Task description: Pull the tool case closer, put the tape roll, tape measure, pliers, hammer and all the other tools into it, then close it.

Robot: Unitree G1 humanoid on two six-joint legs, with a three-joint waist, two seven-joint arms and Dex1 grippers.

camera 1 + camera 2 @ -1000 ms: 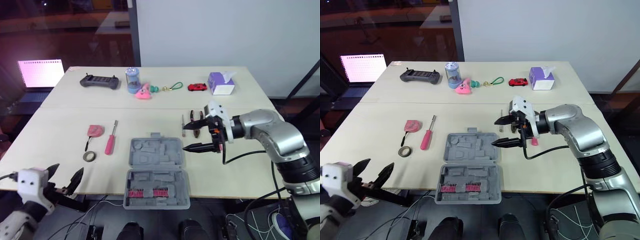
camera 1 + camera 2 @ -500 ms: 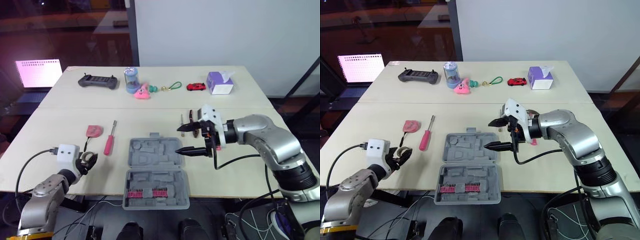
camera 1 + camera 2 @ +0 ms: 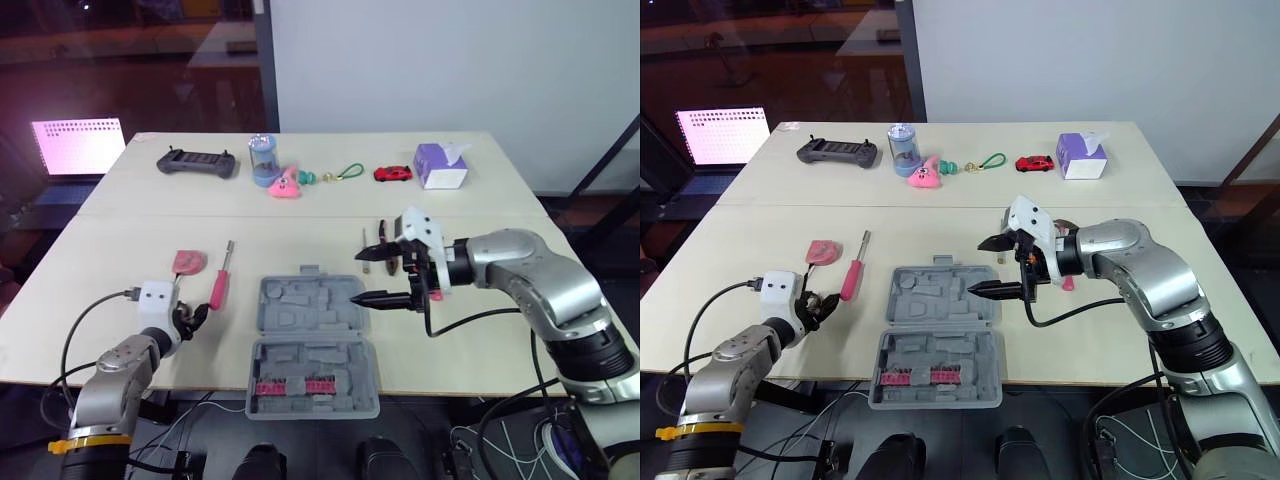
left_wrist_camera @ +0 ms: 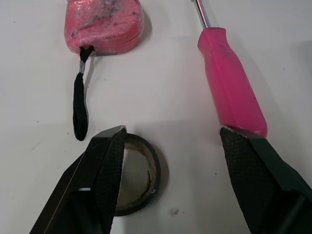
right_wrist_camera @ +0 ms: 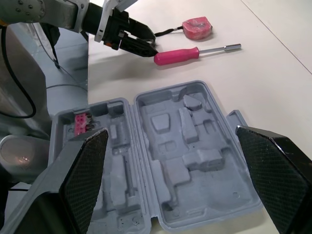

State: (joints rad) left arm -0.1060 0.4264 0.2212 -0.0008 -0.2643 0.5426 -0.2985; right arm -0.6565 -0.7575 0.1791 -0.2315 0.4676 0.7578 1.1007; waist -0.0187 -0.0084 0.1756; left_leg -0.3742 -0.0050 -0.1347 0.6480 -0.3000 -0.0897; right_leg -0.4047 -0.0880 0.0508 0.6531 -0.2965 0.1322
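A row runs near the far edge of the worktop (image 3: 130, 205). From the far left corner it holds a black handheld controller (image 3: 199, 162), a blue canister (image 3: 264, 159), a pink toy (image 3: 288, 185) just beside it, a small teal piece (image 3: 308, 178), a green cord loop (image 3: 350, 173), a red toy car (image 3: 394, 174) and a purple tissue box (image 3: 441, 167). Off the left edge stands a laptop (image 3: 80, 146), its screen lit pink.

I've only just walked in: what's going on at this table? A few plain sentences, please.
A two-armed robot is packing tools into a grey tool case, which lies open on the table. Its left claw is open and down at the tape roll, not gripping it. The pink tape measure and pink screwdriver lie close by, not yet in the case. The right claw hangs open and empty at the case's right edge.
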